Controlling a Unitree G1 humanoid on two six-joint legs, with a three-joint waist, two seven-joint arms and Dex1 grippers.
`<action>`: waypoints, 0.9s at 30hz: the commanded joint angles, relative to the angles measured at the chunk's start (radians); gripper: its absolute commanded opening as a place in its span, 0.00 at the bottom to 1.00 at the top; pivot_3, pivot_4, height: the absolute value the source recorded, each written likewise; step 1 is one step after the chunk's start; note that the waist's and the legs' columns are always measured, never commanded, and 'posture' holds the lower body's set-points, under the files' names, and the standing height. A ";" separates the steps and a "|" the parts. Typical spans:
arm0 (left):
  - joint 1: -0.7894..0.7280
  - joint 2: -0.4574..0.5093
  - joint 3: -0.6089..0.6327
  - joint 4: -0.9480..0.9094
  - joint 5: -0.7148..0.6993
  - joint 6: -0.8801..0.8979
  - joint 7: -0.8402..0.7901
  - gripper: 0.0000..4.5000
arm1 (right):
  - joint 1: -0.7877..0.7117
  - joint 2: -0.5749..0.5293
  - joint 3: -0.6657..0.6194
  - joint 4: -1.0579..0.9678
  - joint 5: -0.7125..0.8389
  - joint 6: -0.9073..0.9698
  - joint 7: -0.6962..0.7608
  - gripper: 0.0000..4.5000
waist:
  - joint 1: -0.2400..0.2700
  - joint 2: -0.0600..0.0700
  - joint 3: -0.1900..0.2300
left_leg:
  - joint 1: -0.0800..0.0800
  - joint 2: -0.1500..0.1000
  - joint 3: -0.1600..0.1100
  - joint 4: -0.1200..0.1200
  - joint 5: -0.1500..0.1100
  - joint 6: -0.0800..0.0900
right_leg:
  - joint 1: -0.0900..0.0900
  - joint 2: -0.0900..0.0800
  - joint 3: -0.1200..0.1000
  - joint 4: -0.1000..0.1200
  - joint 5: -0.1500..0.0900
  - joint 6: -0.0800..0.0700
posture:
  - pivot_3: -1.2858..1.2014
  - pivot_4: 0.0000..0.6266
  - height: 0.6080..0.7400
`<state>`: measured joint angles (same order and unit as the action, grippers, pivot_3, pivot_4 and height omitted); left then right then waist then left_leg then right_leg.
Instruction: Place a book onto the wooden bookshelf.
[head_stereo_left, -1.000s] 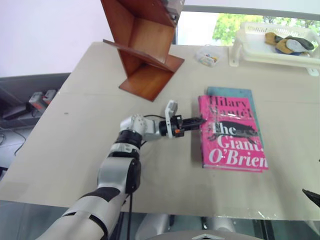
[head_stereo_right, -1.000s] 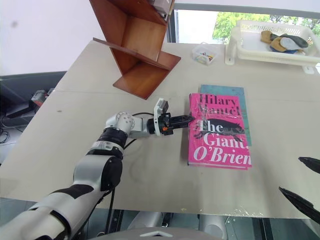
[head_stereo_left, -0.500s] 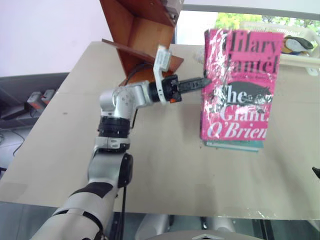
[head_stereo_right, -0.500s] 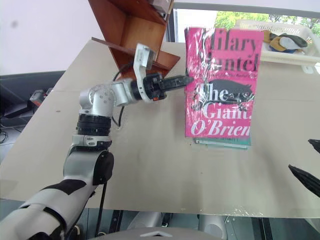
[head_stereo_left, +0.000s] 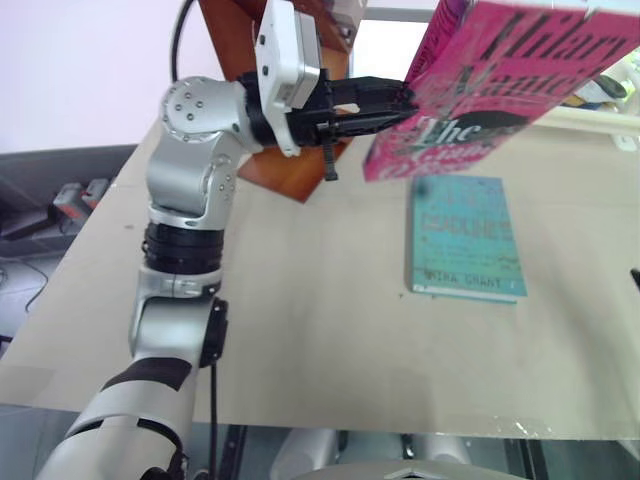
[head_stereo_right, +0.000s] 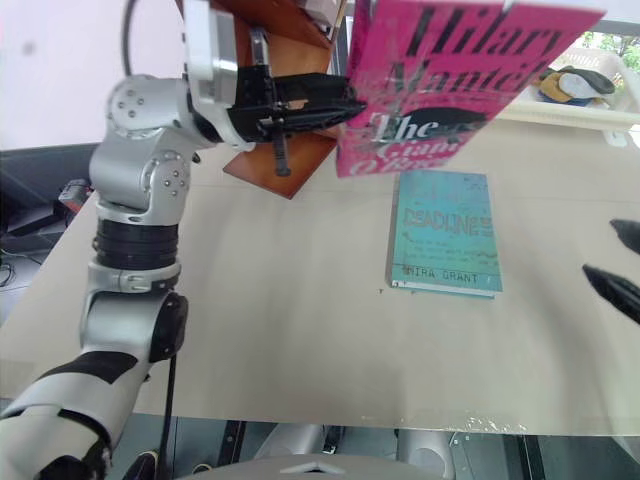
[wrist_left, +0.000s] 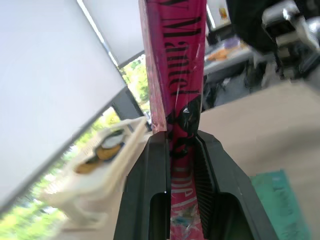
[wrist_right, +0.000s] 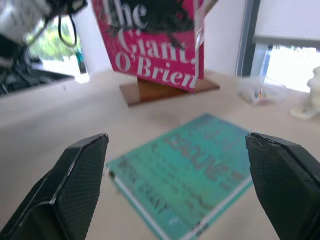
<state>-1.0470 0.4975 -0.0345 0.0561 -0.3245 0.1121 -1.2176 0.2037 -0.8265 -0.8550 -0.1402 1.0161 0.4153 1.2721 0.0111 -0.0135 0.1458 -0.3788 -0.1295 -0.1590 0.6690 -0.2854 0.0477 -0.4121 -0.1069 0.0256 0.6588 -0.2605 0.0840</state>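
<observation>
The pink book (head_stereo_left: 500, 80) hangs in the air above the table, tilted, with its cover lettering facing me. My left gripper (head_stereo_left: 400, 100) is shut on the book's left edge, and the left wrist view shows the book (wrist_left: 175, 60) clamped between both fingers (wrist_left: 150, 175). The wooden bookshelf (head_stereo_right: 290, 160) stands at the table's far left, just behind the left gripper. My right gripper (head_stereo_right: 622, 262) is open at the right edge, well above the table and apart from the book. In the right wrist view its fingers (wrist_right: 80, 170) stand wide apart.
A teal book (head_stereo_left: 465, 235) lies flat on the table under the raised pink one. A white tray (head_stereo_right: 560, 108) with several items sits at the far right. A small clear container (wrist_right: 260, 92) rests beyond the teal book. Bare tabletop (head_stereo_left: 300, 320) stretches in front.
My left gripper has lifted the pink book off the teal book, raising it high and rolling it to a tilt. The right gripper has edged forward at the right.
</observation>
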 joint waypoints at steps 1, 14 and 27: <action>-0.028 0.090 0.023 0.028 0.100 -0.182 0.010 0.05 | -0.052 -0.045 0.015 0.044 0.022 0.025 0.048 1.00 | -0.001 0.000 0.000 | 0.000 0.000 0.000 0.000 0.000 0.000 | 0.000 0.000 0.000 0.000 0.000 0.000 | 0.52 0.24 1.00; -0.108 0.360 0.021 0.274 0.282 -0.585 0.038 0.05 | -0.255 -0.089 0.082 0.145 0.113 0.190 0.133 1.00 | 0.000 0.000 0.000 | -0.001 0.000 -0.002 0.001 0.000 0.000 | 0.000 0.000 -0.002 0.001 0.000 0.000 | 0.52 0.24 1.00; -0.150 0.336 0.008 0.273 0.231 -0.673 0.046 0.05 | -0.349 -0.068 0.106 0.104 0.140 0.229 0.048 1.00 | -0.022 0.001 0.000 | -0.001 0.000 -0.001 0.002 0.000 0.000 | -0.001 0.000 -0.001 0.003 0.001 -0.001 | 0.52 0.24 1.00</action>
<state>-1.1428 0.8304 -0.0617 0.3706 -0.0594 -0.5519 -1.2135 -0.1275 -0.8948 -0.7402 0.0018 1.1440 0.6489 1.3294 -0.0111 -0.0129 0.1456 -0.3798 -0.1290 -0.1603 0.6712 -0.2853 0.0478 -0.4131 -0.1063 0.0239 0.6618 -0.2597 0.0835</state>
